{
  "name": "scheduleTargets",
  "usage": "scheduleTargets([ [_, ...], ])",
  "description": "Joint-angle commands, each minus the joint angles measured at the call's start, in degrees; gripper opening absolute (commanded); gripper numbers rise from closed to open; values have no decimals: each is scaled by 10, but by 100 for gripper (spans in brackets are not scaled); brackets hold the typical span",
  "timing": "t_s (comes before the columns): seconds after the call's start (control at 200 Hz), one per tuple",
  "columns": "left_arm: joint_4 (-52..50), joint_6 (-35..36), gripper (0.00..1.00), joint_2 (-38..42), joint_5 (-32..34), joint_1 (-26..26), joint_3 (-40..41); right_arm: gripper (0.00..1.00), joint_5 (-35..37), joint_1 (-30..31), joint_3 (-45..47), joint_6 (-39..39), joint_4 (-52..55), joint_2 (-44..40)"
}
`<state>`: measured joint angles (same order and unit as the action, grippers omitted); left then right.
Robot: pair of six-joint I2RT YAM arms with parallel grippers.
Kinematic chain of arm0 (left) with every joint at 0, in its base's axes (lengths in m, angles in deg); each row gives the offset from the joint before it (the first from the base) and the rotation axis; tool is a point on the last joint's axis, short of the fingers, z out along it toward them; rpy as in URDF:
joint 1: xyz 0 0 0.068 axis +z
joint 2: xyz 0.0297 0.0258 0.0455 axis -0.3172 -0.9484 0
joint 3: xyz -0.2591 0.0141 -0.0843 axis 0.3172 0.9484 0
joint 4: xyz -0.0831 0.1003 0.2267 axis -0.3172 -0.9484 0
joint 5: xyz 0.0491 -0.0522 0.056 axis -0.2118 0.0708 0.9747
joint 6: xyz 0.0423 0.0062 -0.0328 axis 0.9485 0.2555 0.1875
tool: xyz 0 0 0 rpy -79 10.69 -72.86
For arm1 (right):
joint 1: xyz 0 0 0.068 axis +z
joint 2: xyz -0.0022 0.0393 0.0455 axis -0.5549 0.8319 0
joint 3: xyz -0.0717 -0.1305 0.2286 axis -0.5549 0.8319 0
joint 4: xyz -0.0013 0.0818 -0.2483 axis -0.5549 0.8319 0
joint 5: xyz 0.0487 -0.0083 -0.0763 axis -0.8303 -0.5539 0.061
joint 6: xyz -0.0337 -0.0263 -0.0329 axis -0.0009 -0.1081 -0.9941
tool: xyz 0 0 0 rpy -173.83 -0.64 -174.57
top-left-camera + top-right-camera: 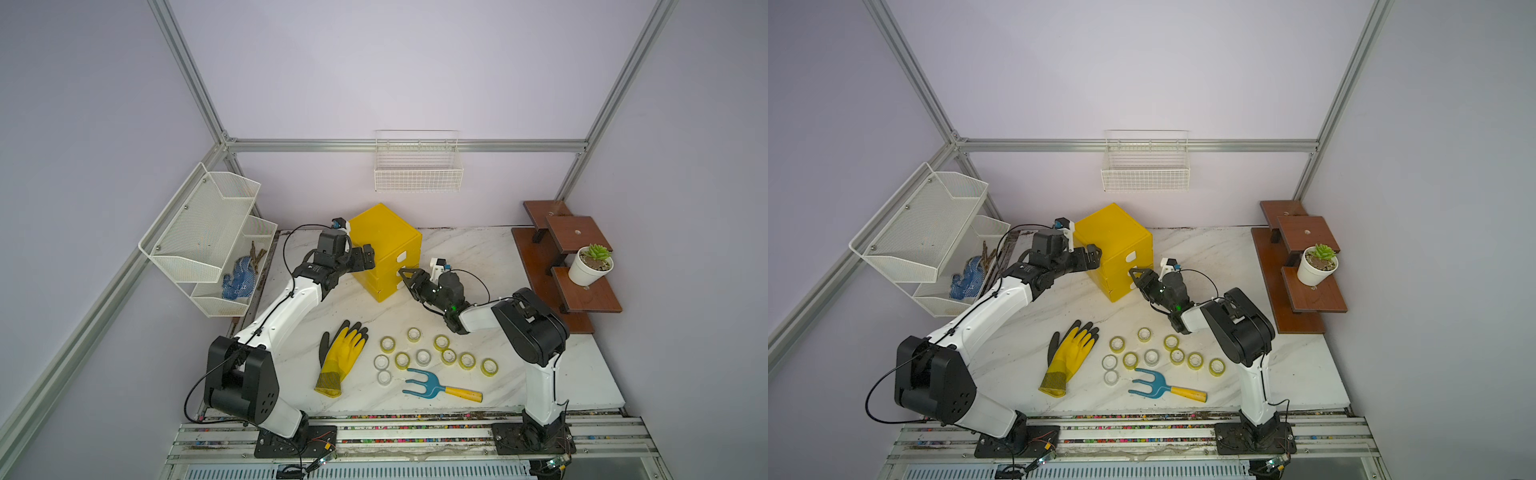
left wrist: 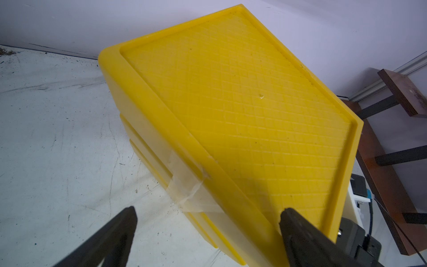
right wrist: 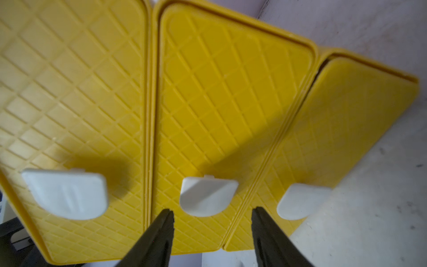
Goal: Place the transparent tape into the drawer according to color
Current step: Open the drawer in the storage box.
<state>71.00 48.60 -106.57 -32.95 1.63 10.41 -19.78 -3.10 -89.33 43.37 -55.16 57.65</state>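
The transparent tape lies as several small rolls on the marble table: yellow-green ones such as [image 1: 387, 344] [image 1: 1217, 367] and clear-white ones such as [image 1: 381, 362] [image 1: 1151, 356]. A yellow cabinet [image 1: 386, 241] [image 1: 1113, 237] [image 2: 231, 92] holds three drawers with white handles, all pushed in. My left gripper [image 1: 368, 257] [image 1: 1094, 254] [image 2: 209, 209] is open, straddling the cabinet's top left edge. My right gripper [image 1: 402, 277] [image 1: 1133, 277] [image 3: 212, 209] is open, its tips just short of the middle drawer's handle [image 3: 208, 196], holding nothing.
A yellow glove [image 1: 340, 357] lies left of the rolls and a blue garden fork [image 1: 432, 384] in front of them. A white mesh rack [image 1: 208, 237] stands at the left, a wire basket [image 1: 417, 166] on the back wall, a brown step shelf [image 1: 582, 291] with a potted plant [image 1: 590, 264] at the right.
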Motion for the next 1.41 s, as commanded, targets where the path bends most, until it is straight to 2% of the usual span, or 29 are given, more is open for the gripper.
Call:
scheduleTargets([
  [0.0,-29,8,100,4,7,10,15,59,1,-3,-20,3,-45,17],
  [0.605,-28,8,100,0,-1,10,17,54,0,-7,-39,8,-100,52],
  [0.805,-27,6,100,-2,-7,9,18,42,-4,-7,-45,9,-107,63],
  [0.96,-26,6,100,-6,-14,10,18,39,-9,-7,-40,17,-127,66],
  [1.155,-23,5,100,-15,-22,9,12,38,-10,-7,13,26,-155,31],
  [1.4,-24,5,100,-15,-22,10,11,38,-13,-9,128,53,-224,-18],
])
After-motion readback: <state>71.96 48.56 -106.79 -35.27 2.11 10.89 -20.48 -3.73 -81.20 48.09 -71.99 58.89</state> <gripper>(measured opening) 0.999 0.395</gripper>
